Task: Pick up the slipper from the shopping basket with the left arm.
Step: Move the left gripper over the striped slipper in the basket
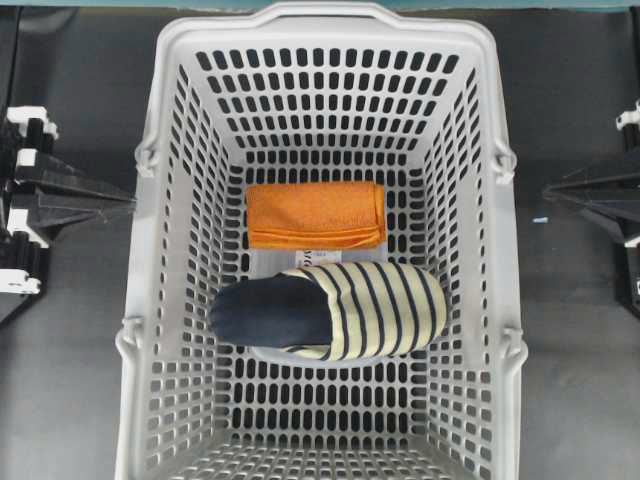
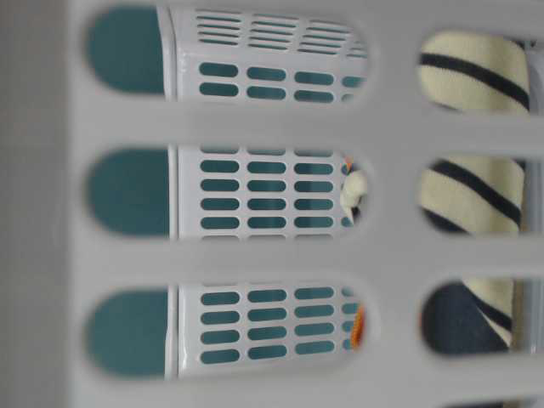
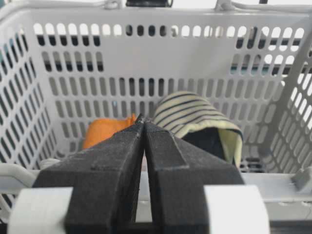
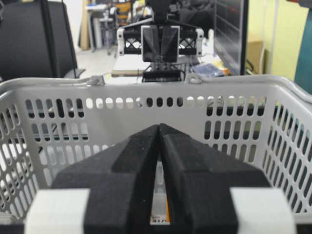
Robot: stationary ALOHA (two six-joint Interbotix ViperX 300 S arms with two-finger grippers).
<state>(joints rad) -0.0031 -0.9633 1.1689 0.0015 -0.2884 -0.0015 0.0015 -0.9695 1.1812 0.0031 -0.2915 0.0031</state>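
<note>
Slipper [image 1: 330, 310] lies low-centre in the basket [image 1: 160, 300], beside the cloth [image 1: 316, 213]; your left claw [image 1: 125, 200] waits closed outside the left wall, right claw [image 1: 550, 192] likewise closed.

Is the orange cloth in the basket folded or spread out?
Folded. The orange cloth lies as a compact rectangle with layered edges along one side, on the basket floor beside the slipper.

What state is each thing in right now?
slipper: lying flat on the basket floor, navy toe toward the left arm's side, untouched.
cloth: folded, just beyond the slipper.
basket: upright, handles down.
left tool: shut, empty, outside the basket wall.
right tool: shut, empty, outside the opposite wall.
</note>
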